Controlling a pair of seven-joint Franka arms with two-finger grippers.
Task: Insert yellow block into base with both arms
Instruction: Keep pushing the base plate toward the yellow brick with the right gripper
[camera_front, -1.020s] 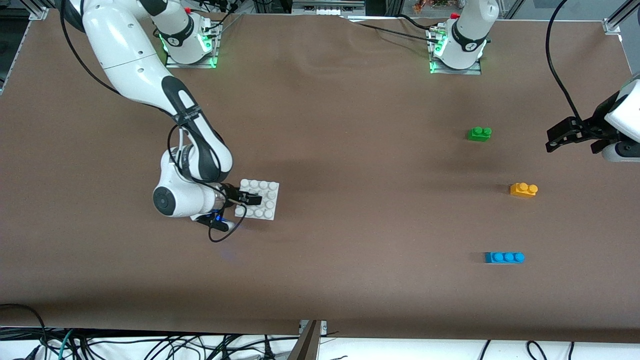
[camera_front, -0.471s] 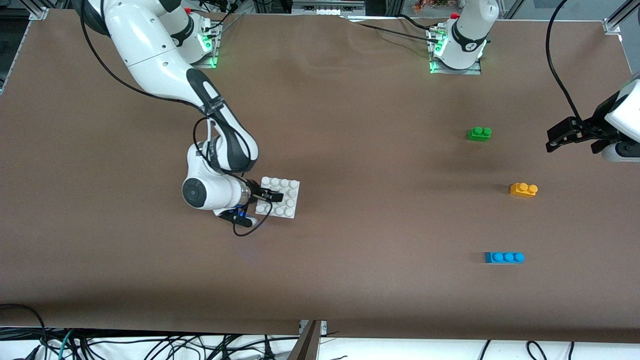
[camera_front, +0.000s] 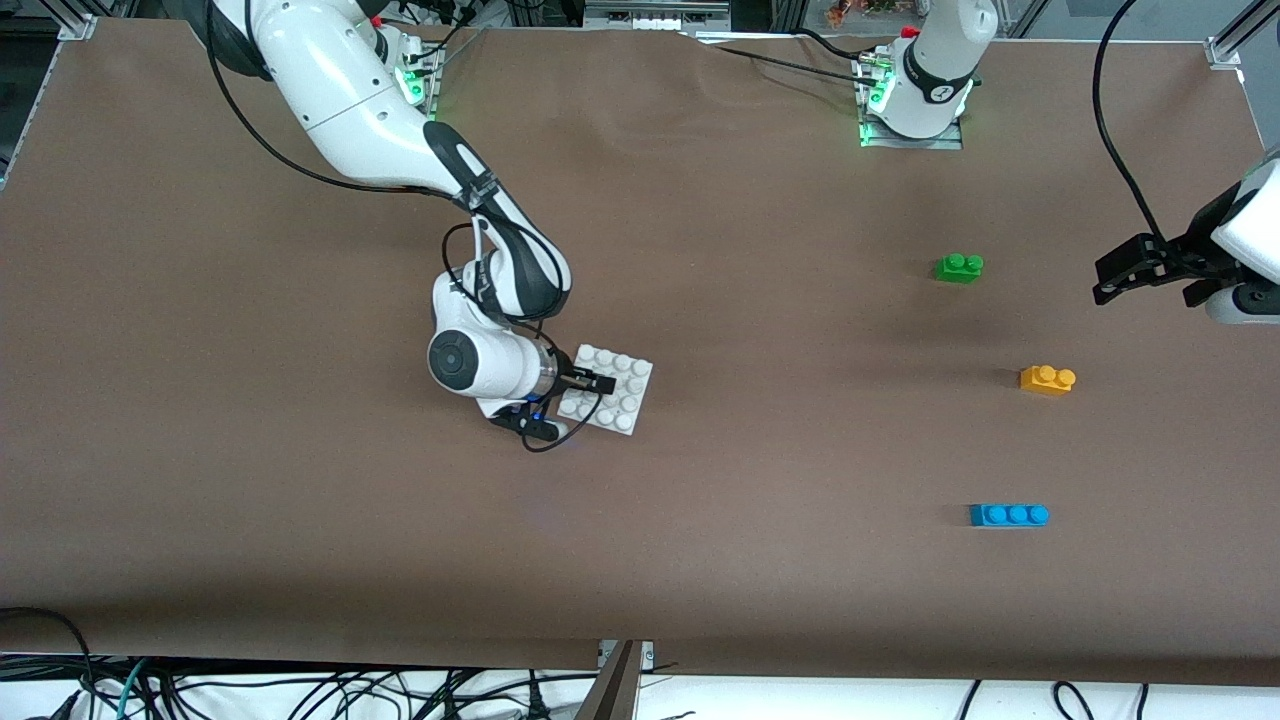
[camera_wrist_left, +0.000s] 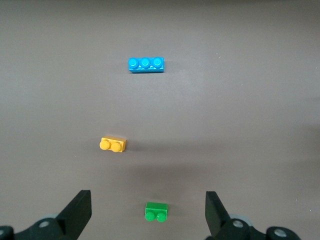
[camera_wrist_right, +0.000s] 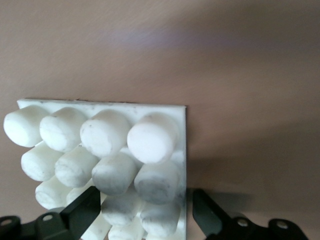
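Note:
The white studded base (camera_front: 628, 397) is in my right gripper (camera_front: 598, 383), which is shut on it, near the table's middle. In the right wrist view the base (camera_wrist_right: 100, 145) sits between the black fingers (camera_wrist_right: 82, 210), tilted, its studs close to the camera. The yellow block (camera_front: 1047, 379) lies on the table toward the left arm's end; it also shows in the left wrist view (camera_wrist_left: 113, 144). My left gripper (camera_front: 1108, 283) waits open and empty in the air at that end, with its midpoint (camera_wrist_left: 148, 196) over bare table beside the green brick.
A green two-stud brick (camera_front: 959, 267) lies farther from the front camera than the yellow block. A blue three-stud brick (camera_front: 1008, 514) lies nearer to it. Both show in the left wrist view, green (camera_wrist_left: 156, 211) and blue (camera_wrist_left: 145, 64). Brown table cover lies between base and bricks.
My right gripper has moved with the base toward the left arm's end of the table. The left arm and the three bricks have not moved.

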